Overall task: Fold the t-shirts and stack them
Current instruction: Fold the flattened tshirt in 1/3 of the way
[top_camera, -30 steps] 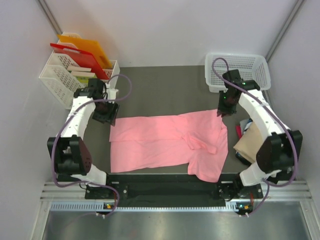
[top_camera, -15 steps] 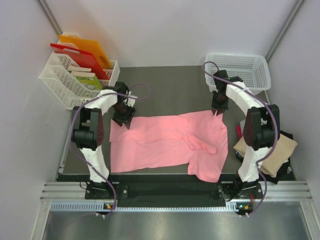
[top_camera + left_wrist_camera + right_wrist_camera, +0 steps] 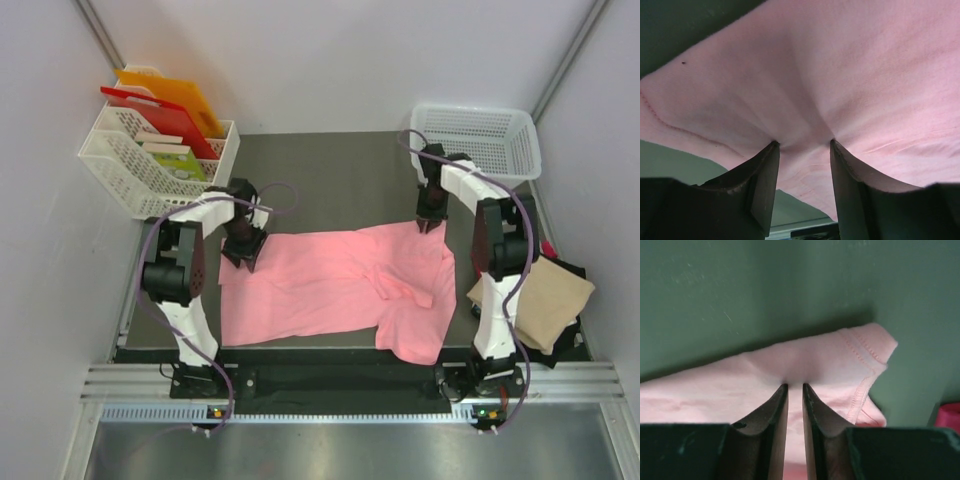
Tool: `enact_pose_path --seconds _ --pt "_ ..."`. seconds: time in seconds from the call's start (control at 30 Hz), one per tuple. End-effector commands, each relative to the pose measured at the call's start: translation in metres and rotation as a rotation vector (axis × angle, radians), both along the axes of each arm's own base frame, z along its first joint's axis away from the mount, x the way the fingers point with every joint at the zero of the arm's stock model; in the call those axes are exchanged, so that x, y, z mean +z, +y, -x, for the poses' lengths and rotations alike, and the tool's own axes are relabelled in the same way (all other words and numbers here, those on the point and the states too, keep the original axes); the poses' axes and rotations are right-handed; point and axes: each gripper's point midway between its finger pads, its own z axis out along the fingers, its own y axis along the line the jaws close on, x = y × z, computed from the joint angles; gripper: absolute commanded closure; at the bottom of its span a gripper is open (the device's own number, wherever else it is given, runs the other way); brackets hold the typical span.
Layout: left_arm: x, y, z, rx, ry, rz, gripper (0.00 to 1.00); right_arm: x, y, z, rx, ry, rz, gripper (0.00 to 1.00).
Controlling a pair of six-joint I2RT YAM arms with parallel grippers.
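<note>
Left tool (image 3: pixel 243 252) of yours sits on the far left corner of the salmon-pink cloth t-shirt (image 3: pixel 330 285). In the wrist view its dark fingers (image 3: pixel 764 175) stand apart. The tips press down into the cloth, with a low pucker of pink between them. Released; nothing gripped yet.

Right tool (image 3: pixel 428 222) is at the far right corner of that shirt, by a stitched hem. Its fingers (image 3: pixel 771 412) are drawn nearly together with only a slit left. Pink cloth lies smooth under the tips, so it is not clenched on the shirt's edge.

Shirt lies spread flat across the middle of the dark grey-green worktop (image 3: pixel 340 175), long side running left to right. One sleeve is folded over the body, right of centre.

Right of it, a folded tan-beige cloth t-shirt (image 3: pixel 545 300) lies over a dark garment (image 3: pixel 568 272) at the worktop's right edge. A scrap of red cloth (image 3: pixel 477 262) shows between that pile and the pink shirt.

White mesh plastic basket (image 3: pixel 480 140) stands at the far right corner. A second white mesh basket (image 3: pixel 125 165) at far left holds orange and red flat boards (image 3: pixel 165 100), leaning.
</note>
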Motion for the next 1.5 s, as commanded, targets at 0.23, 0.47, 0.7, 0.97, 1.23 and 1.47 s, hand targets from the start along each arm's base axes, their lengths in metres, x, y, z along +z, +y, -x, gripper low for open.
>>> enact_pose_path --seconds 0.23,0.47,0.7,0.97,1.23,1.47 --pt "-0.027 0.031 -0.051 0.008 -0.03 -0.125 0.51 -0.003 0.004 -0.063 -0.017 -0.061 -0.031 0.82" --pt "-0.023 0.045 -0.096 0.012 -0.066 -0.169 0.52 -0.003 0.001 -0.055 0.003 -0.057 -0.027 0.84" --pt "-0.031 0.051 -0.083 -0.001 -0.072 -0.194 0.52 0.061 0.002 -0.061 0.037 -0.239 -0.016 0.72" --pt "-0.031 0.063 -0.09 -0.005 -0.102 -0.225 0.53 0.113 0.028 -0.065 0.141 -0.376 0.029 0.59" --pt "-0.032 0.083 -0.088 0.002 -0.106 -0.261 0.53 0.084 0.026 -0.01 0.147 -0.29 0.04 0.6" --pt "-0.035 0.093 -0.084 0.017 -0.098 -0.262 0.53 0.045 0.024 0.011 0.14 -0.209 0.033 0.62"
